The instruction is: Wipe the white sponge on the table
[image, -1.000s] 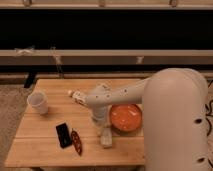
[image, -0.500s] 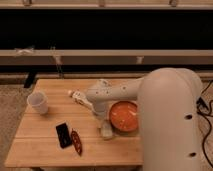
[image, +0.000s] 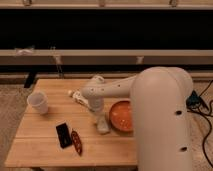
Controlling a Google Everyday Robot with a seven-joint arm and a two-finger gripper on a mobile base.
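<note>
1. Reaching down from the bulky white arm (image: pixel 160 115) at the right, the gripper (image: pixel 100 120) is pointing at the table (image: pixel 45 145) near its middle – just left of the orange bowl (image: pixel 121 116)
2. The white sponge (image: pixel 103 126) is lying on the wooden planks directly under the gripper, touching or almost touching the bowl's left rim; whether the fingers are closing on it or only pressing it I cannot tell, nor how wide they are standing
3. A white cup (image: pixel 38 102) is standing upright near the table's left edge, well apart from the sponge
4. A white bottle (image: pixel 79 97) is lying on its side behind the gripper, partly hidden by the arm's forward link
5. A black flat object (image: pixel 63 135) and a dark reddish packet (image: pixel 76 141) are lying side by side toward the front – both to the left of the sponge
</note>
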